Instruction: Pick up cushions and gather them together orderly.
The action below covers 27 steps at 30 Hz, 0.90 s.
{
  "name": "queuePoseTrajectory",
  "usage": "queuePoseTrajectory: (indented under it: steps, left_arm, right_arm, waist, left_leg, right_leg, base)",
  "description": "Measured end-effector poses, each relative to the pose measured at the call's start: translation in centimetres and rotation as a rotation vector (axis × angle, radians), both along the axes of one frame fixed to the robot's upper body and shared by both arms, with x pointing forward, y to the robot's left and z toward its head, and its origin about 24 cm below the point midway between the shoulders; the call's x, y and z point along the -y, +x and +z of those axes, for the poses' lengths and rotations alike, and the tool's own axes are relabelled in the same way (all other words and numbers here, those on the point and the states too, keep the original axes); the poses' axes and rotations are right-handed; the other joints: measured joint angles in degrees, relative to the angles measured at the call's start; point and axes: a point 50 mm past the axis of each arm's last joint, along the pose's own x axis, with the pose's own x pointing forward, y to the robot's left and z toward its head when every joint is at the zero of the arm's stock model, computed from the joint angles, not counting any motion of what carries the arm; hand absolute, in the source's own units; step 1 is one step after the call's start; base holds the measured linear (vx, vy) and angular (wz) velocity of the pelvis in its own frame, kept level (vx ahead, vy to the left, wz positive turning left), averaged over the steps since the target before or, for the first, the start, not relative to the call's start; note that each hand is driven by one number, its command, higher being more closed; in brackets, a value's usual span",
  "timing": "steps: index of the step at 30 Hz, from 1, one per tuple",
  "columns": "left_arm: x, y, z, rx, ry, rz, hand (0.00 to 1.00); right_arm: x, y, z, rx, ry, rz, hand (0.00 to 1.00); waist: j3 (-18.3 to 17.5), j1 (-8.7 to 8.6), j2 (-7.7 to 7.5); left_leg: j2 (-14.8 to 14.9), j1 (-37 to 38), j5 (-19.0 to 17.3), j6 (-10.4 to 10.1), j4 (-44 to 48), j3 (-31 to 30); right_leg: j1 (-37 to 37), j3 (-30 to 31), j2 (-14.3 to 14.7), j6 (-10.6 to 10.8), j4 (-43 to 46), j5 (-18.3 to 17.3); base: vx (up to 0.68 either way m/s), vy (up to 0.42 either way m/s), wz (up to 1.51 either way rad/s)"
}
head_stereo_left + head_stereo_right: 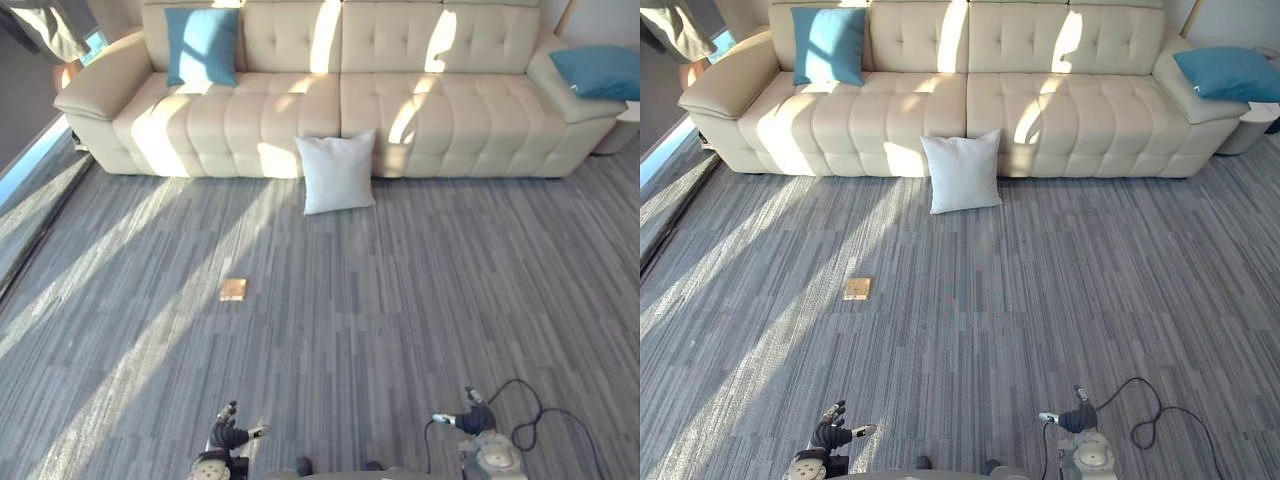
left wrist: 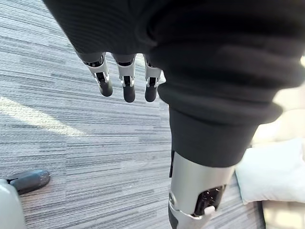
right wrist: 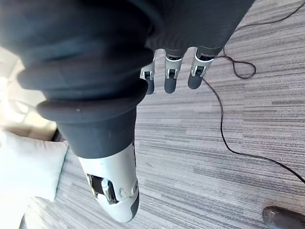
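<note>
We see both hands low at the near edge of the floor (image 1: pixel 400 320), well apart from every cushion. The left hand (image 1: pixel 229 434) hangs on the left side and the right hand (image 1: pixel 466 417) on the right, each held above the grey carpet and touching nothing. In the left wrist view its fingers (image 2: pixel 127 82) point straight out in a row, side by side, dark tips nearly level, with the thumb (image 2: pixel 196 202) standing apart from them. The hand is open and has hold of nothing. The right hand matches it, with its fingers (image 3: pixel 170 75) straight and close together and its thumb (image 3: pixel 110 188) set off to one side (a relaxed, empty pose on both sides).

The white cushion (image 1: pixel 338 172) stands on the floor, tilted back against the front of the cream sofa (image 1: pixel 450 110), about where the two seat halves meet. It also shows at the edge of both wrist views, well past the fingers. One blue cushion (image 1: pixel 203 45) leans upright against the backrest at the sofa's left end. A second blue cushion (image 1: pixel 600 72) lies on the right armrest. A small brown square (image 1: pixel 233 289) lies flat on the floor between the left hand and the sofa, well apart from both.
</note>
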Motion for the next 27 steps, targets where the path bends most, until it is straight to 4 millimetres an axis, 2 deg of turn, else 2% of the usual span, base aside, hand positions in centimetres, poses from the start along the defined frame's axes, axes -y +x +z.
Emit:
queuePoseTrajectory:
  steps: [4, 9, 11, 15, 19, 21, 23, 24, 25, 26, 27]
  left_arm:
    - [0.0, 0.1, 0.1, 0.004, 0.003, -0.011, 0.00]
    - [-0.2, 0.2, 0.1, 0.005, 0.012, -0.018, 0.00]
    - [-0.3, 0.2, 0.2, 0.005, 0.016, -0.019, 0.00]
    - [-0.4, 0.4, 0.3, 0.015, 0.018, -0.019, 0.00]
    - [-0.4, 0.7, 0.6, 0.031, 0.016, -0.009, 0.00]
    - [-0.5, 1.0, 0.9, 0.053, 0.018, -0.002, 0.00]
    - [-0.8, 1.5, 1.4, 0.087, 0.011, 0.026, 0.00]
    - [-1.0, 1.7, 1.6, 0.101, 0.009, 0.040, 0.00]
    - [-1.0, 1.7, 1.6, 0.105, 0.004, 0.049, 0.00]
    - [-1.0, 1.8, 1.8, 0.114, 0.008, 0.049, 0.00]
    - [-1.2, 1.8, 1.8, 0.113, 0.013, 0.050, 0.00]
  right_arm:
    - [0.8, 0.1, 0.3, -0.009, -0.037, 0.033, 0.00]
    - [1.0, 0.1, 0.4, -0.014, -0.050, 0.052, 0.00]
    - [1.0, 0.3, 0.4, -0.011, -0.050, 0.053, 0.00]
    - [0.9, 0.7, 0.5, -0.003, -0.044, 0.047, 0.00]
    - [0.9, 1.4, 0.7, 0.016, -0.019, 0.019, 0.00]
    - [0.8, 1.8, 0.8, 0.029, -0.011, 0.008, 0.00]
    - [0.8, 2.0, 0.8, 0.036, 0.006, -0.013, 0.00]
    - [0.7, 2.0, 0.6, 0.026, 0.013, -0.022, 0.00]
    - [0.6, 1.9, 0.5, 0.018, 0.017, -0.027, 0.00]
    - [0.3, 1.6, 0.3, 0.007, 0.029, -0.034, 0.00]
    - [0.1, 1.4, 0.1, 0.000, 0.038, -0.039, 0.00]
  waist:
    - [0.0, -0.12, 0.17]
    - [0.0, -0.47, 0.36]
    - [0.0, -0.63, 0.62]
    - [0.1, -0.67, 1.24]
    - [0.3, -0.16, 1.32]
    - [0.4, 0.03, 1.33]
    - [0.5, 0.10, 1.27]
    - [0.8, 0.16, 0.78]
    - [1.3, 0.14, 0.47]
    - [1.6, 0.06, -0.02]
    - [2.0, -0.08, -0.49]
  left_leg:
    - [0.5, 0.3, -0.8, -1.1, 1.6, 1.0]
    - [0.9, 0.4, -0.9, -0.9, 2.3, 1.4]
    - [1.1, 0.0, -1.7, 0.2, 3.5, 1.7]
    - [1.3, -1.5, -2.6, 0.5, 5.1, 2.9]
    - [1.8, -4.2, -6.4, 1.6, 9.4, 4.6]
    - [1.9, -5.7, -8.5, 2.7, 11.7, 5.5]
    - [1.6, -6.9, -11.4, 4.3, 13.4, 6.0]
    - [0.8, -7.0, -13.5, 5.2, 14.4, 6.3]
    - [0.0, -6.7, -14.7, 5.4, 14.4, 6.2]
    - [-1.3, -5.4, -15.6, 6.1, 14.4, 5.4]
    - [-1.9, -4.7, -16.1, 6.4, 14.4, 5.1]
  right_leg:
    - [0.3, 0.0, 0.0, 0.5, 1.2, -0.3]
    - [0.5, -0.1, 0.3, 0.5, 1.6, -0.4]
    - [0.5, 0.0, 0.4, 0.4, 1.8, -0.5]
    - [-1.5, 0.1, 0.3, 0.3, 3.6, -0.6]
    - [-3.6, 1.3, 0.3, 0.6, 5.2, -1.7]
    - [-5.4, 1.8, 0.0, 1.4, 6.9, -2.7]
    - [-8.0, 2.0, -0.7, 1.8, 11.5, -5.7]
    - [-10.9, 2.1, -2.1, 3.5, 18.5, -8.7]
    - [-13.7, 1.6, -3.3, 4.5, 25.4, -9.6]
    - [-18.9, 0.5, -5.6, 3.8, 37.2, -9.2]
    - [-21.6, 0.0, -6.6, 3.4, 42.3, -9.5]
  base:
    - [0.06, -0.024, -0.05]
    - [0.05, -0.033, -0.01]
    - [0.03, -0.034, -0.04]
    - [0.00, -0.010, -0.12]
    - [0.00, 0.026, -0.21]
    - [0.00, 0.078, -0.23]
    - [0.01, 0.118, -0.09]
    - [0.01, 0.105, -0.02]
    - [0.02, 0.146, 0.03]
    - [0.08, 0.141, 0.10]
    - [0.17, 0.145, 0.23]
